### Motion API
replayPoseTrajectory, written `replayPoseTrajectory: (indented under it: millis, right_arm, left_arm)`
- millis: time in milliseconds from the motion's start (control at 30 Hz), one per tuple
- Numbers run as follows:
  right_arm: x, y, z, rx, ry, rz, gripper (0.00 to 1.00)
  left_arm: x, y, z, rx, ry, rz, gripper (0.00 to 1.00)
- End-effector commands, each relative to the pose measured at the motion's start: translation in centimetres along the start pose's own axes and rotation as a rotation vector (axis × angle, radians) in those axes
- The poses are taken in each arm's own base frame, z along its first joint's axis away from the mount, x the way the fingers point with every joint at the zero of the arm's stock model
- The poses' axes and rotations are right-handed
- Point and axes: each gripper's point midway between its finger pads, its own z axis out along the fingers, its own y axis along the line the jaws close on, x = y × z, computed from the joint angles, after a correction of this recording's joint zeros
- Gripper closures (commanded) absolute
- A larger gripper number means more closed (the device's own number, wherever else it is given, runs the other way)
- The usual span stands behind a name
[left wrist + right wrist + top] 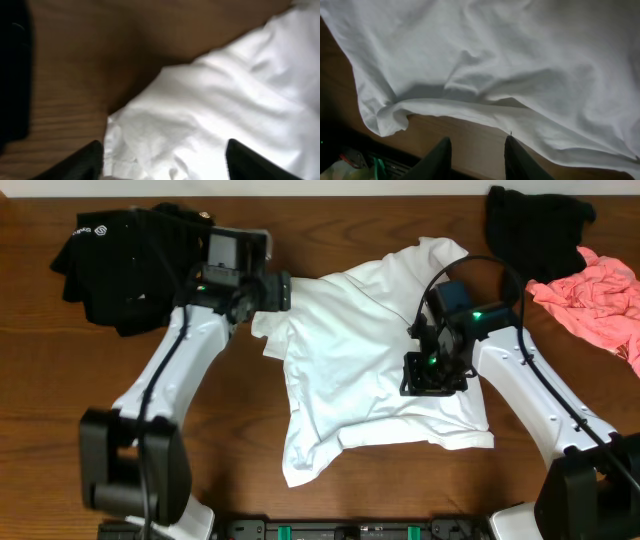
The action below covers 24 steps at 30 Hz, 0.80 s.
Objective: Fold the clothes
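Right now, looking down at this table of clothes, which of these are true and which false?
1. The white T-shirt is neatly folded. False: it lies spread out and rumpled on the table.
2. A pink garment lies near the right edge. True.
3. Both black pieces sit together on one side. False: the left black garment lies in the far left corner, and the right black garment is at the far right, next to the pink one.
4. The left gripper has its fingers wide apart at the shirt's left edge. True.
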Motion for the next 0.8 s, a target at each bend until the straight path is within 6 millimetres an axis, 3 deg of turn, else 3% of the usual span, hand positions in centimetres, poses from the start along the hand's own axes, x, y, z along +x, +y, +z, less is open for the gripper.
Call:
replayPoseTrajectory:
  millis: [0,200,267,333,433,767]
  right_arm:
    - [0.2,-0.2,0.1,0.032,-0.006,0.061,0.67]
    - [0.3,-0.7,0.1,0.063,-0.007,0.09,0.68]
    - [0.6,-0.9,0.2,0.073,0.002,0.091,0.73]
    - [1.0,-1.1,0.6,0.079,0.017,0.1,0.84]
    - [2.0,-1.7,1.6,0.09,0.046,0.12,0.99]
    - [3.5,-3.2,5.0,0.099,0.066,0.156,0.99]
  left_arm:
    - [1.1,-1.0,2.2,0.086,0.039,0.089,0.33]
    - [1.3,-1.1,4.4,0.112,0.037,0.101,0.62]
    - [1.0,-1.1,4.8,0.113,0.022,0.105,0.71]
    - [0.7,-1.1,5.3,0.115,0.006,0.108,0.78]
    - [0.6,-1.0,6.1,0.116,-0.005,0.11,0.86]
    - [1.1,-2.1,6.6,0.141,0.002,0.202,0.93]
